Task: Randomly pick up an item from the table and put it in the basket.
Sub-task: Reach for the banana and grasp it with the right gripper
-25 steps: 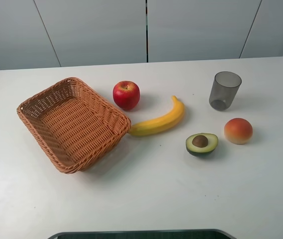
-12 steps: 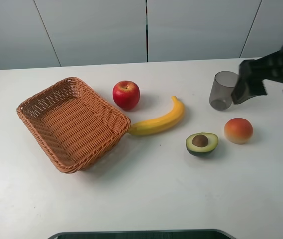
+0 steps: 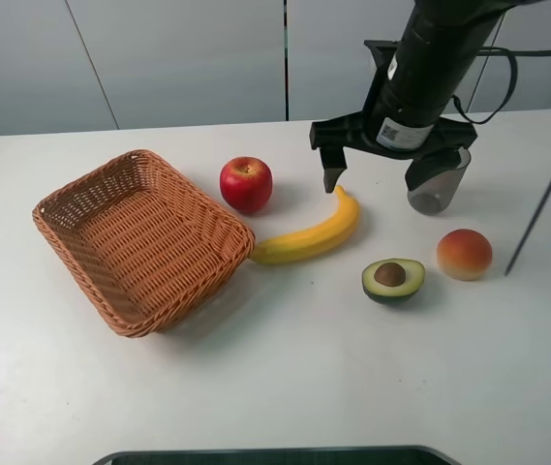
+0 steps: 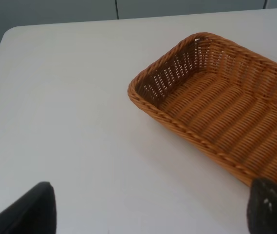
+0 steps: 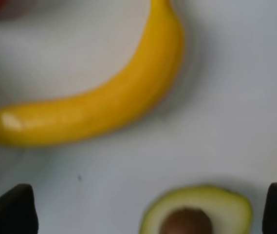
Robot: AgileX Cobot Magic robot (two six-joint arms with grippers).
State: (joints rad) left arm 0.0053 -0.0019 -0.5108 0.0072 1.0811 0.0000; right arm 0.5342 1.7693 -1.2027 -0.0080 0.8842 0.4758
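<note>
Arriving above banana (image 3: pixel 309 235), right fingers (image 3: pixel 332 178) spread

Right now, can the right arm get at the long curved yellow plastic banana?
Probably yes: the right end effector hangs open near the long curved yellow banana, with nothing between them; the round red apple and halved green avocado lie apart.

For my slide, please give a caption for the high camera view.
Right claw hangs open near the banana; basket, apple and avocado lie on the white table.
</note>
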